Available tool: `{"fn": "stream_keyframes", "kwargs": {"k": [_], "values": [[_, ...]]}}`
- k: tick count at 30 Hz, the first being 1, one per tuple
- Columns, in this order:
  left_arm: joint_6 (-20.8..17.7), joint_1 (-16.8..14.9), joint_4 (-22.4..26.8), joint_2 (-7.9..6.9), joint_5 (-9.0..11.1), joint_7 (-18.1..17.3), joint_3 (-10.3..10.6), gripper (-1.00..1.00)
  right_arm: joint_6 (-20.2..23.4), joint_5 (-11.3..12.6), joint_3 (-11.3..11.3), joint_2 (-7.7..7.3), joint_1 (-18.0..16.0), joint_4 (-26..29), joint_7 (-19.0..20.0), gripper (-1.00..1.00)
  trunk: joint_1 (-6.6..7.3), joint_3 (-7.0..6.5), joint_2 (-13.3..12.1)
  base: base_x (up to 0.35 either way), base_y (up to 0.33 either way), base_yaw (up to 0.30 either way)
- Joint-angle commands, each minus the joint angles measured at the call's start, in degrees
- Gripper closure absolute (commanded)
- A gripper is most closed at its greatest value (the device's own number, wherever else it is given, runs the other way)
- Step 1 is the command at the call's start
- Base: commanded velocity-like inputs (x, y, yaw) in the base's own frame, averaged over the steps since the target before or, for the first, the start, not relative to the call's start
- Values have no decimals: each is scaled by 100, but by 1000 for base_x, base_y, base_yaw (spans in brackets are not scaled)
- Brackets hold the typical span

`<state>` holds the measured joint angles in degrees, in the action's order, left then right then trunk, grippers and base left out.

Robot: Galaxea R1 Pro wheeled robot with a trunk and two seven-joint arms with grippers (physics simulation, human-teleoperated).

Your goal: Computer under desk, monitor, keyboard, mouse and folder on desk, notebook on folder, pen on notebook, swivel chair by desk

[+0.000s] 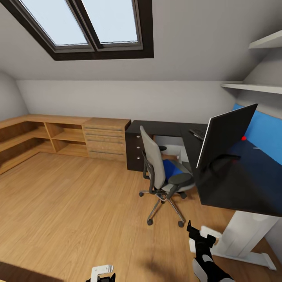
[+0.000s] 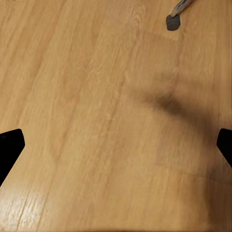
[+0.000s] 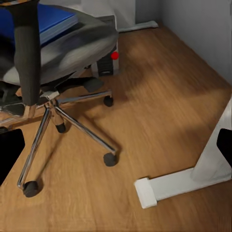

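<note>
Your right end effector [image 1: 200, 235] sits low right of centre in the head view, fingers spread wide with nothing between them; its wrist camera looks past both finger tips at floor, chair base and a white desk foot [image 3: 159, 188]. Your left end effector [image 1: 102, 274] is at the bottom edge, also wide and empty, aimed at bare wood floor [image 2: 96, 121] with one chair castor [image 2: 172, 22] at the frame's upper right. Just beyond the right end effector stands the swivel chair [image 1: 154, 164], centre frame, close to the desk [image 1: 235, 188], which fills the right side. The blue folder [image 1: 171, 167] lies on the chair seat, not yet moved. The monitor [image 1: 225, 133] is on the desk, angled, so that part looks done. A dark flat thing behind it, likely the keyboard [image 1: 197, 134], is on the desk top. A grey box with a red dot under the desk, likely the computer [image 3: 107, 60], shows behind the chair. Mouse, notebook, pen: can't pick them out. Folder transfer and stacking remain; most of the task is left.
</note>
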<state>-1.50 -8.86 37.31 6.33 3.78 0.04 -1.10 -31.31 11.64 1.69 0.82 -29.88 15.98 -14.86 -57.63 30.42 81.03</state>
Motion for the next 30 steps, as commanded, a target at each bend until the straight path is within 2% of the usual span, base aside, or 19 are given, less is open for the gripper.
{"fn": "stream_keyframes", "kwargs": {"k": [1,21,30], "values": [[-12,-1,6,3,41,1,0,-100,-27,31,17,-5,-31,-4,4,-100,-22,24,45,0,0,0],[44,-2,-3,9,55,-13,47,-100,-100,23,-10,-105,-177,-8,-8,-100,-462,384,847,0,0,0],[47,-2,-5,1,48,-35,40,-100,-109,-67,-11,-286,-224,14,-5,-100,-659,545,1208,0,0,0]]}}
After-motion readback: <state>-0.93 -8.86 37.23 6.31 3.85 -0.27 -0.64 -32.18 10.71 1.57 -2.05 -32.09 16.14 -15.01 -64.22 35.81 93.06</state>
